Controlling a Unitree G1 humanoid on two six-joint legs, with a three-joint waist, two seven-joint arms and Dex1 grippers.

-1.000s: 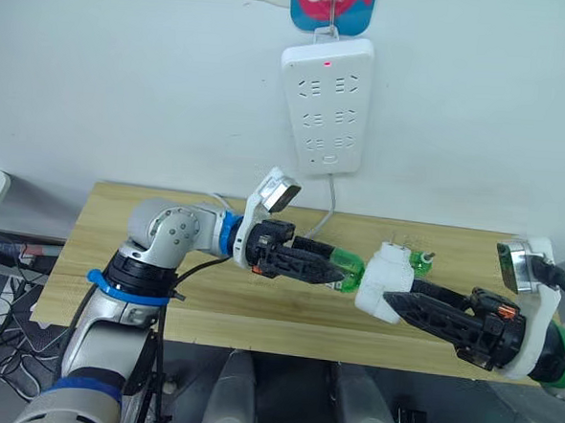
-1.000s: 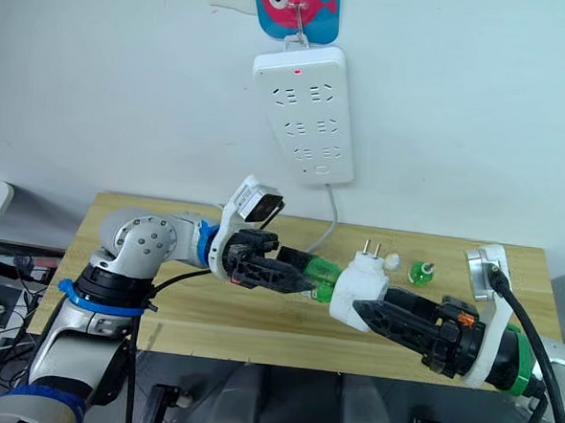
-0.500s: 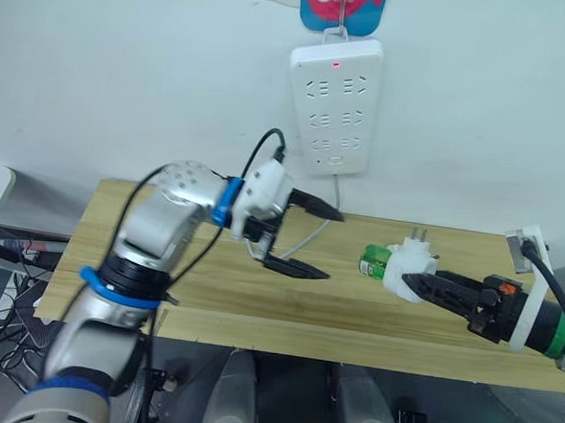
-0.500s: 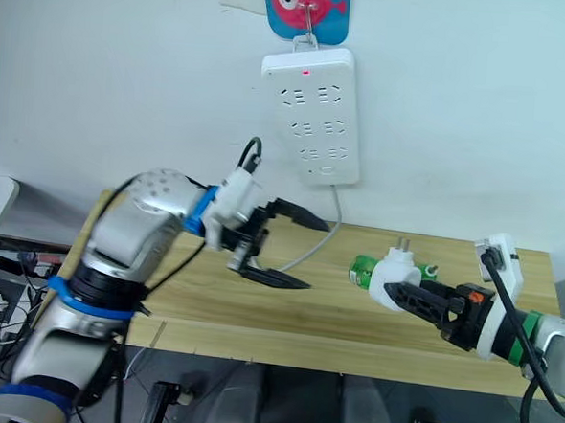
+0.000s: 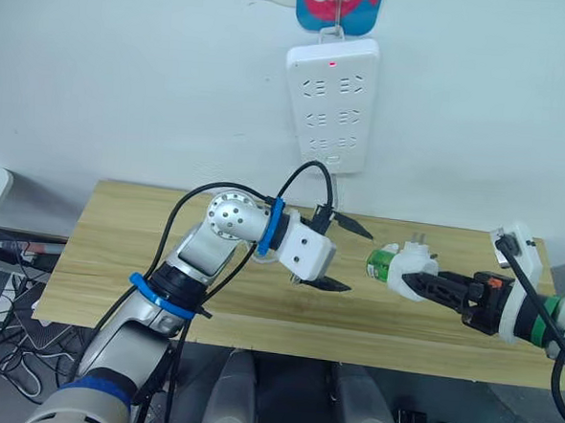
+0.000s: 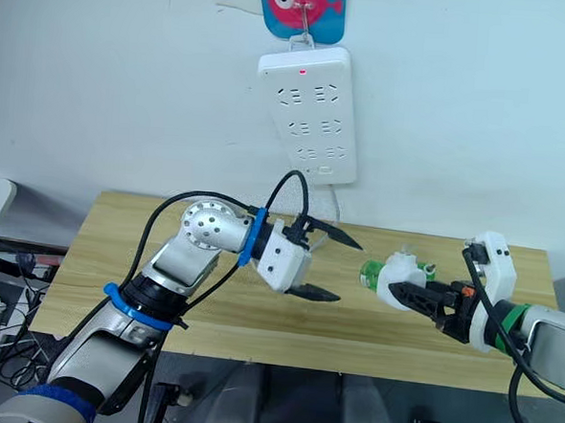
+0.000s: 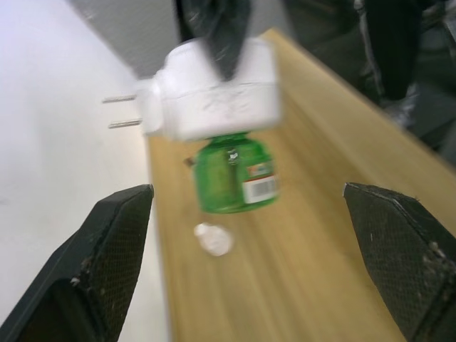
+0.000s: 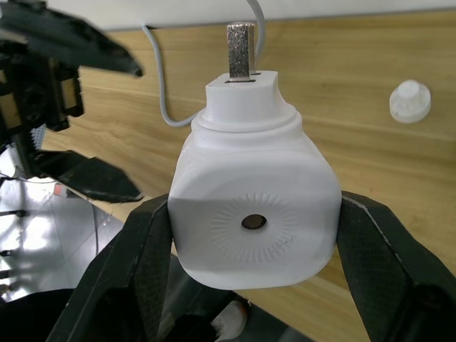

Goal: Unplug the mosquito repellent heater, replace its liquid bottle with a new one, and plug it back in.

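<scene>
A second ago the left pincer (image 5: 342, 256) gripped the green bottle (image 5: 381, 265) screwed into the mosquito repellent heater (image 5: 411, 273) — now it has let go, its fingers spread wide, and come down a little. The right pincer (image 5: 422, 281) has carried heater and bottle together farther right — away from the left arm

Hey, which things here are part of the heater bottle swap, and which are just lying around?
Part of the job:
- mosquito repellent heater, held by right gripper
- green bottle fitted in it
- power strip on the wall
- left gripper, open

Just lying about:
- small white cap
- fish hook
</scene>
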